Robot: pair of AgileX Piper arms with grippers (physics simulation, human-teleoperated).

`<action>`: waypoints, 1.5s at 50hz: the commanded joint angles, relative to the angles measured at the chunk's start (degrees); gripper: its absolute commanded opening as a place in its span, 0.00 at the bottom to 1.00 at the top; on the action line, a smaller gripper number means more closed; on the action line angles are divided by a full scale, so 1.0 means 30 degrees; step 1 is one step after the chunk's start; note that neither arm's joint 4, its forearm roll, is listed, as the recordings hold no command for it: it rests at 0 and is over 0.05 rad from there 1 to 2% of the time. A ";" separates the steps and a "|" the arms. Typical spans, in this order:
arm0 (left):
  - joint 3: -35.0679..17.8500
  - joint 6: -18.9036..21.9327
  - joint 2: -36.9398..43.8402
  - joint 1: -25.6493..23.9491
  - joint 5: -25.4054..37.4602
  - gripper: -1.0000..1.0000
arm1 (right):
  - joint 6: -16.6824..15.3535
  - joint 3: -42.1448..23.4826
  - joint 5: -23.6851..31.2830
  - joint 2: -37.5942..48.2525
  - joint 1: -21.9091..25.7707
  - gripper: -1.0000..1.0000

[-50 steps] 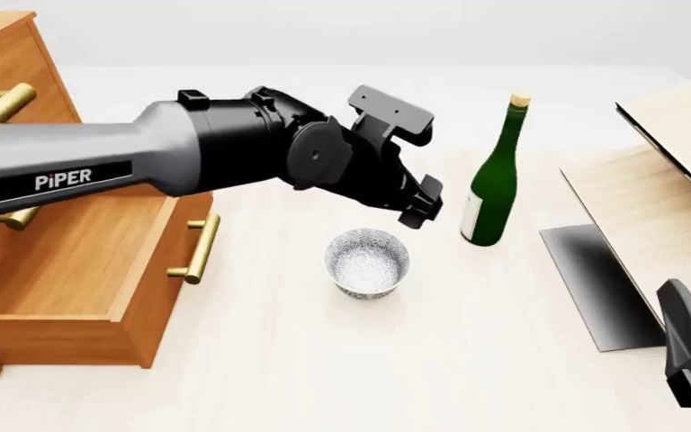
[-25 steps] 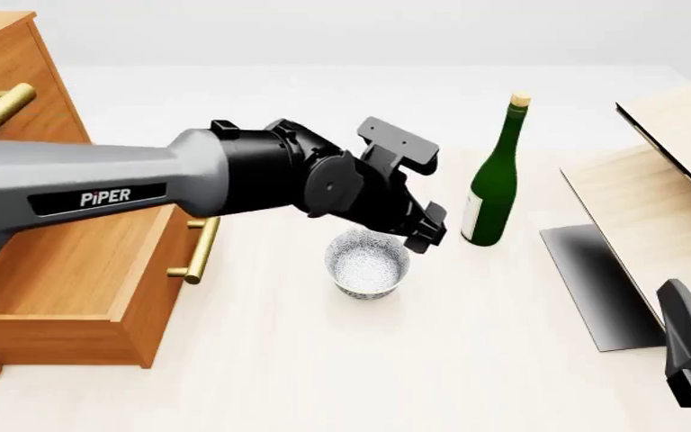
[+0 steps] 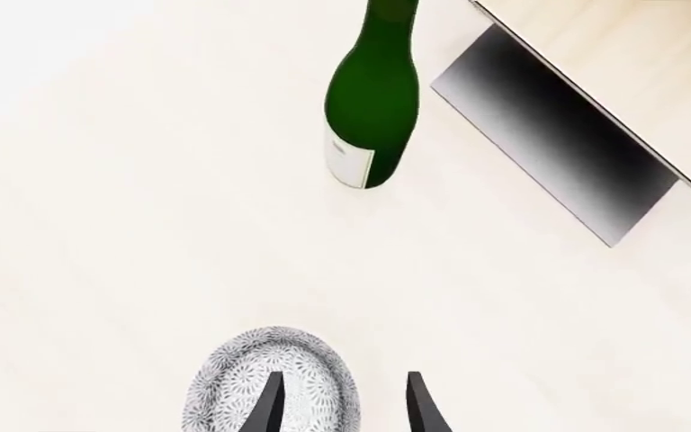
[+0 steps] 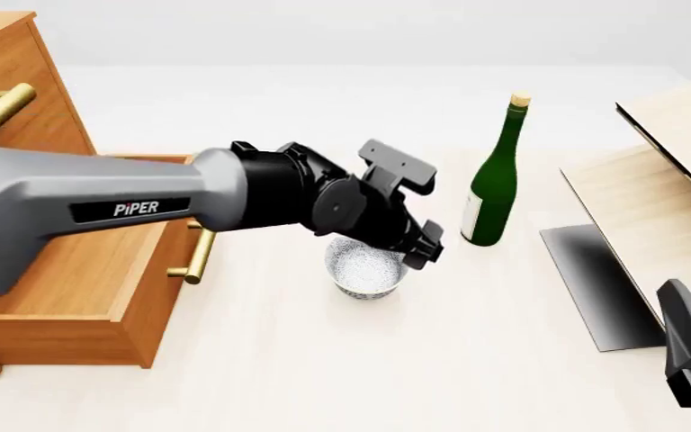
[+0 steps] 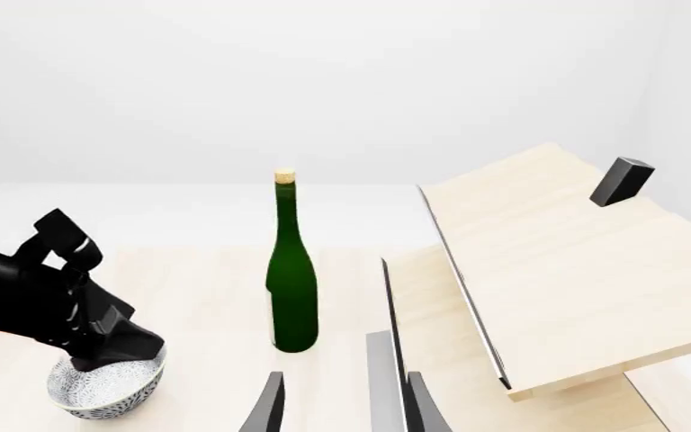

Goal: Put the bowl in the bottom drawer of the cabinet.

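A: Bowl is on the desk, upright, between the open bottom drawer of the cabinet and the green bottle. Your left claw hangs right over its far rim.

B: Is the claw open?

A: Yes, parted and holding nothing. In the left wrist view 1 fingertip sits over the inside of the bowl and the other is outside the wall, so you are straddling the rim. I cannot tell whether either touches it yet.

B: So how do you want the grasp done?

A: Lower straight down until the rim sits deep between the 2 fingers, then pinch the wall. A shallow bite on a thin curved rim will likely let the bowl tip or slip. Lift it level before you swing toward the drawer.

B: What is around it?

A: The bottle stands near the bowl on the side away from the drawer, apart from it, so it should not trouble you if you travel toward the drawer. The pale slanted boards and dark panel lie well off beyond the bottle. Your right claw is idle, fingers apart, near the desk's right edge. Mind the drawer's brass handle and its front wall: you need to clear both.
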 commanded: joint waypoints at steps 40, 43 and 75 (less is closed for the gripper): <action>0.0893 -0.1107 0.0992 -0.0105 -0.0910 1.00 | 0.0001 0.0000 0.0003 0.0001 0.0001 1.00; 0.0983 -0.1173 0.1035 -0.0147 -0.1003 1.00 | -0.0001 0.0000 0.0003 0.0001 -0.0003 1.00; 0.1584 -0.2036 0.1634 -0.0270 -0.1829 1.00 | 0.0000 0.0000 0.0001 0.0000 -0.0001 1.00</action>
